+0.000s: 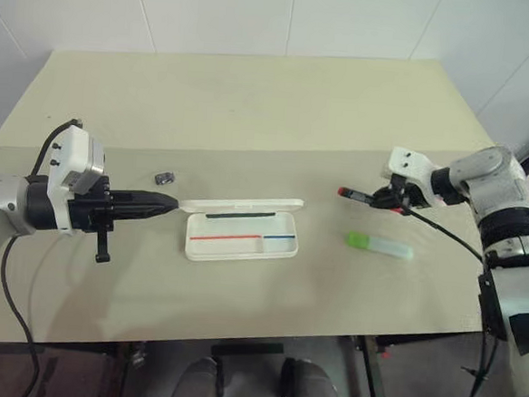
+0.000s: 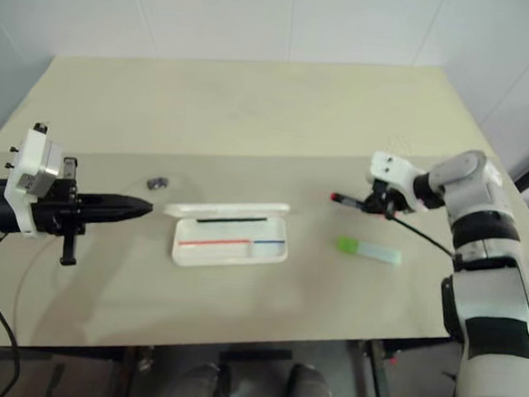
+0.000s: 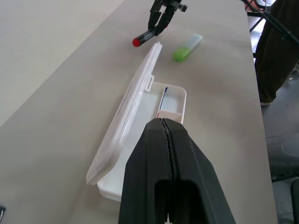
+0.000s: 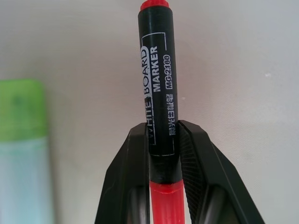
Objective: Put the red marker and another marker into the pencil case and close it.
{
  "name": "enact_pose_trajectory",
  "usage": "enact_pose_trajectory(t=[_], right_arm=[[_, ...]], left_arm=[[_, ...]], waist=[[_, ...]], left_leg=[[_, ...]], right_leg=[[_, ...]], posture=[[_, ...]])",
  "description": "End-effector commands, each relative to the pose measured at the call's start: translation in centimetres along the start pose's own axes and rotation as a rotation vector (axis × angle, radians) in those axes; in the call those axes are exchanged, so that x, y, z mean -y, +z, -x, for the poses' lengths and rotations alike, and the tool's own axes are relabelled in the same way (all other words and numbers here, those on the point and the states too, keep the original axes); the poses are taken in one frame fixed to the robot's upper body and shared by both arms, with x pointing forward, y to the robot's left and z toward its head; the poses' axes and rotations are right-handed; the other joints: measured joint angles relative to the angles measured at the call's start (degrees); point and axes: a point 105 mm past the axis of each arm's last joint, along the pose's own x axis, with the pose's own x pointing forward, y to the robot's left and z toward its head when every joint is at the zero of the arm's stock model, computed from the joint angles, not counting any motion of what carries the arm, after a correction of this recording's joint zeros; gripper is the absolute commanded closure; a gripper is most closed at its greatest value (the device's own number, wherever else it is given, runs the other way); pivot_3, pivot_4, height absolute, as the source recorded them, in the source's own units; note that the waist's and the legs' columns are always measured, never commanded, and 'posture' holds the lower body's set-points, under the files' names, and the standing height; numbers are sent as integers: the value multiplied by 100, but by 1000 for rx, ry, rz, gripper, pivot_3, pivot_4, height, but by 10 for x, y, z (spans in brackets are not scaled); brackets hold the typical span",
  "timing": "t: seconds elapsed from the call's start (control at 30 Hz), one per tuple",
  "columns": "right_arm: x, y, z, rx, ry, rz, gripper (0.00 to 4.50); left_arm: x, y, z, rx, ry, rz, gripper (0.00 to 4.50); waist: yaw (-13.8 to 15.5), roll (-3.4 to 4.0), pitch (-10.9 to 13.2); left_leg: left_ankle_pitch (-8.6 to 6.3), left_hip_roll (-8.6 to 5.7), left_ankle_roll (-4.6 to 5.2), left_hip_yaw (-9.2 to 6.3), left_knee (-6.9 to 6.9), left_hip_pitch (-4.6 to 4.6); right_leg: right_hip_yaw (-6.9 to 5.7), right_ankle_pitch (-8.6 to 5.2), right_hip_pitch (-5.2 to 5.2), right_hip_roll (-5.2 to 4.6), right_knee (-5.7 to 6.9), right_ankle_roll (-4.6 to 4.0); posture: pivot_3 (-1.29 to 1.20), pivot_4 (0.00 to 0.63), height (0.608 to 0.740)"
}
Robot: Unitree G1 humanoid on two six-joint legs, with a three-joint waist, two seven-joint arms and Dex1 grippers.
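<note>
- Two markers: red marker (image 4: 158,88) clamped in the right gripper (image 1: 387,200) above the table (image 1: 253,107); green marker (image 1: 379,246) lying nearby.
- One pencil case (image 1: 242,238), lid open, mid-table.
- Left gripper (image 1: 160,204) pressed together, empty, just beside the case.

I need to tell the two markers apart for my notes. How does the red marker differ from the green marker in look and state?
The red marker has a black barrel with white print and red ends; the green marker has a green cap and a pale body. The red marker is clamped in the right gripper; the green marker lies free on the table. The red marker looks slimmer than the green marker. Both are outside the open pencil case.
</note>
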Motion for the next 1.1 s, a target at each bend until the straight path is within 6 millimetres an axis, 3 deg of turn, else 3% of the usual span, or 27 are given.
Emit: enact_pose_trajectory(t=[0.03,0.2,0.5,0.73,1.1], right_arm=[[-12,18,15,54,34,82,3948],[-35,31,20,83,65,117,3948],[-62,75,16,191,116,193,3948],[-107,99,2,270,272,244,3948],[-122,138,-25,378,281,272,3948]], left_arm=[[-4,10,4,-4,9,-61,4500],[-6,11,3,-6,4,-68,4500],[-9,12,2,-3,2,-79,4500],[-10,12,2,-3,6,-82,4500],[-11,12,1,4,4,-87,4500]], waist=[[13,0,0],[13,0,0],[14,0,0],[21,0,0],[10,-2,-1]], left_leg=[[0,0,0,0,1,0],[-2,0,1,1,4,0],[-7,7,-1,4,6,1],[-12,7,4,5,9,-1],[-13,9,4,5,10,-1]], right_leg=[[0,0,0,0,2,0],[1,0,0,0,5,0],[3,0,-3,7,5,0],[4,0,-2,7,2,0],[5,0,-5,9,7,0]], posture=[[0,150,740],[0,150,740],[0,150,740],[0,150,740],[0,150,740]])
